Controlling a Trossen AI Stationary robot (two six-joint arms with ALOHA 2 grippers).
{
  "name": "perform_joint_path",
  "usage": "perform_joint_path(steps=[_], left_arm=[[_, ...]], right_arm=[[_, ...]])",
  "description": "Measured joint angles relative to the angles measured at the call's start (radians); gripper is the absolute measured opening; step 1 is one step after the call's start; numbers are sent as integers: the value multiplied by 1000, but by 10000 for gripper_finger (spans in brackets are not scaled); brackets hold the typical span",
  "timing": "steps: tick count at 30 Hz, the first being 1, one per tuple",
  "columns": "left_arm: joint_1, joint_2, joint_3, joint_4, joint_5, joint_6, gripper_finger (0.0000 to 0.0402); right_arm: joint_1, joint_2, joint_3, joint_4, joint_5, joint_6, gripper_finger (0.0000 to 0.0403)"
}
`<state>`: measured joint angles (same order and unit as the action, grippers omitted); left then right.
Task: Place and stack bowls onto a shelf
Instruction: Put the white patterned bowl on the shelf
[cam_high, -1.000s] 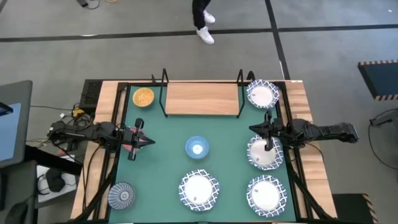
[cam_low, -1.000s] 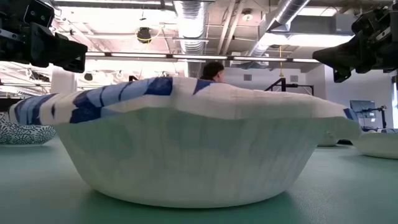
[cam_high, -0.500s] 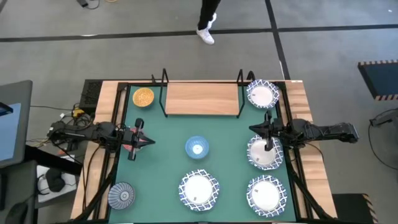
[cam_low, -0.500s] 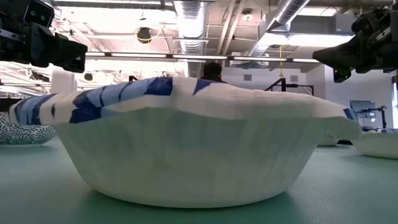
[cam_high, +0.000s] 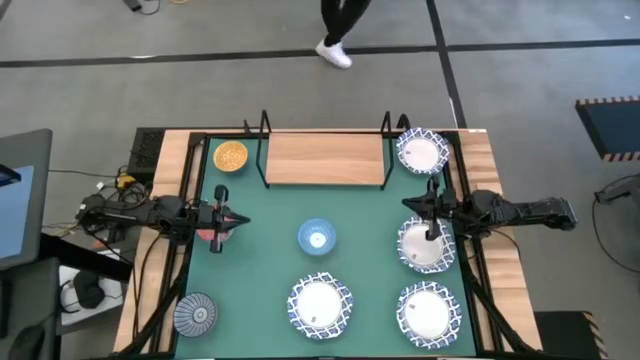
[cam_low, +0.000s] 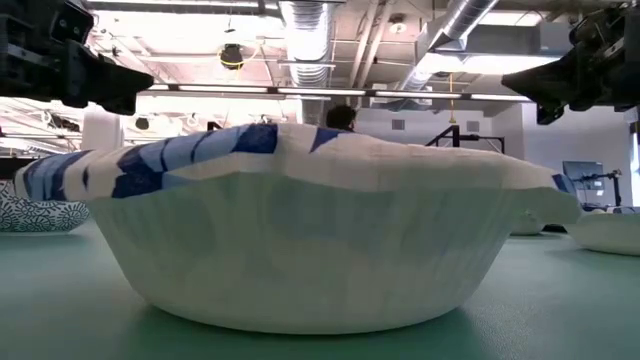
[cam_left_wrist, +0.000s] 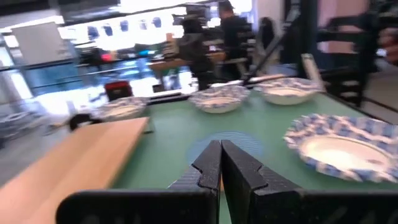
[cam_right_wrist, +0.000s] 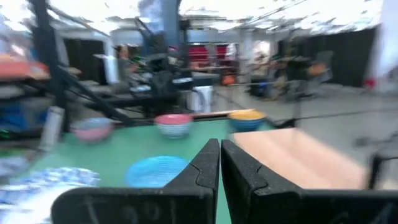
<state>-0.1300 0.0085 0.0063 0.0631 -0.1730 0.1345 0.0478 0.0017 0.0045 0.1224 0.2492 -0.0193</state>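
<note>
Both grippers hover shut above the green mat and touch nothing. In the high view my left gripper is at the mat's left side, over the red bowl, which it partly hides. My right gripper is above a white lattice-rimmed bowl at the right. The light blue bowl sits between them. Other bowls stand on the mat: orange-yellow, grey-blue ribbed, and white ones. The wooden shelf stands bare at the far edge.
A white bowl fills the low view close to the camera. The shelf's black wire frame stands up at its far corners. A person's leg and shoe are on the floor beyond the table. Open mat lies between the light blue bowl and the shelf.
My left gripper has turned about its wrist and shifted slightly toward the far edge above the red bowl. In the low view both arms have risen a little. The bowls have stayed put. The person beyond the table has stepped to the right.
</note>
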Motion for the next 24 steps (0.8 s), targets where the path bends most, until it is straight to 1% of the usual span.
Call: perform_joint_path(steps=[3,5,7,11,13,15,17,19,21,24], left_arm=[[0,0,0,-1,-26,-3,0],[0,0,0,0,-26,10,0],[0,0,0,0,-23,5,0],[0,0,0,1,-30,-46,0],[2,0,0,7,-106,-19,0],[3,0,0,17,-169,-17,0],[2,4,0,17,-196,-16,0],[2,13,0,18,-212,-17,0],[2,30,0,20,-214,-16,0],[2,61,0,19,-231,-16,0]], right_arm=[[-28,0,0,2,40,-78,43],[-51,0,0,1,86,-77,43],[-73,0,0,-27,117,-14,43],[-115,18,2,-48,120,121,43],[-135,31,4,-51,129,198,43],[-160,42,12,-59,162,255,43],[-188,57,25,-74,199,350,43],[-217,80,42,-74,202,433,43],[-240,116,64,-73,202,478,43],[-282,192,124,-104,209,495,43]])
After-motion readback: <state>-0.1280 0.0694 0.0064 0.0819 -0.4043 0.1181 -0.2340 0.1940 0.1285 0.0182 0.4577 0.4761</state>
